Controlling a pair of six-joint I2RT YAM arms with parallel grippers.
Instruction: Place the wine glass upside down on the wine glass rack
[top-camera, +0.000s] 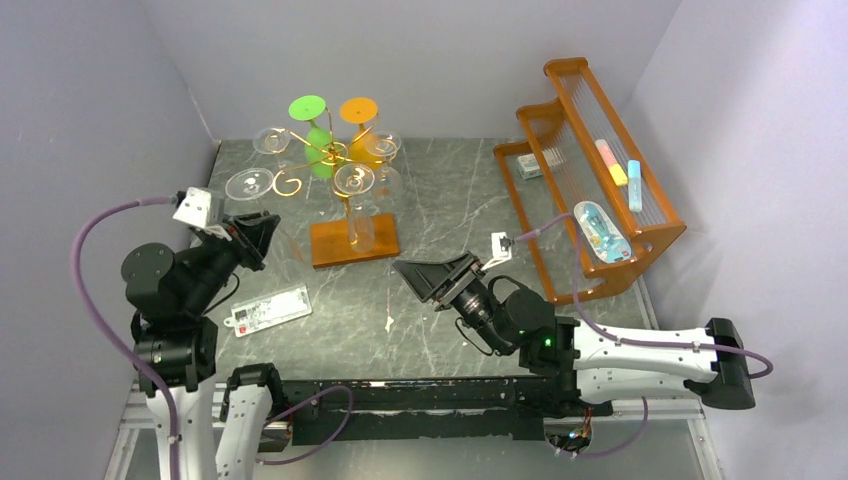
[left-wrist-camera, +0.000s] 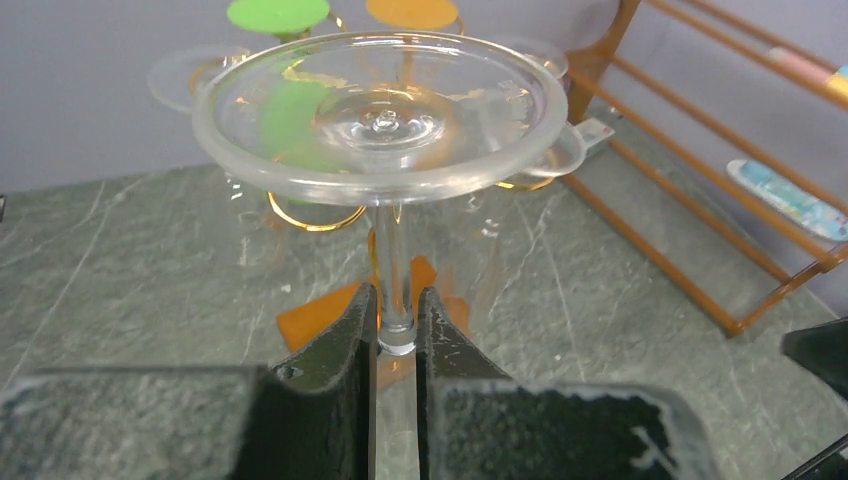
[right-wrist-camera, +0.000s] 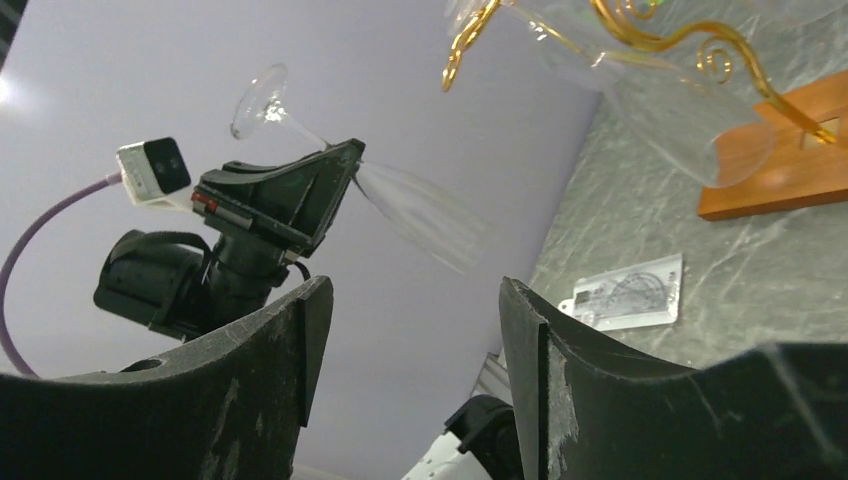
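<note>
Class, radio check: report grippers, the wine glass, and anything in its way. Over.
Left gripper shut on wine glass stem, foot end up. Right gripper open, empty. Wine glass rack ahead, not yet reached; hung glasses crowd its arms.

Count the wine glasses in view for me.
6. One clear glass is in the left gripper. Five hang on the wine glass rack: a green glass, an orange glass, and clear ones at back left, right and front. Overlaps could hide another.

Grey table (top-camera: 440, 205) carries wine glass rack (top-camera: 338, 244), orange shelf (top-camera: 592, 185), card (top-camera: 270, 309).
</note>
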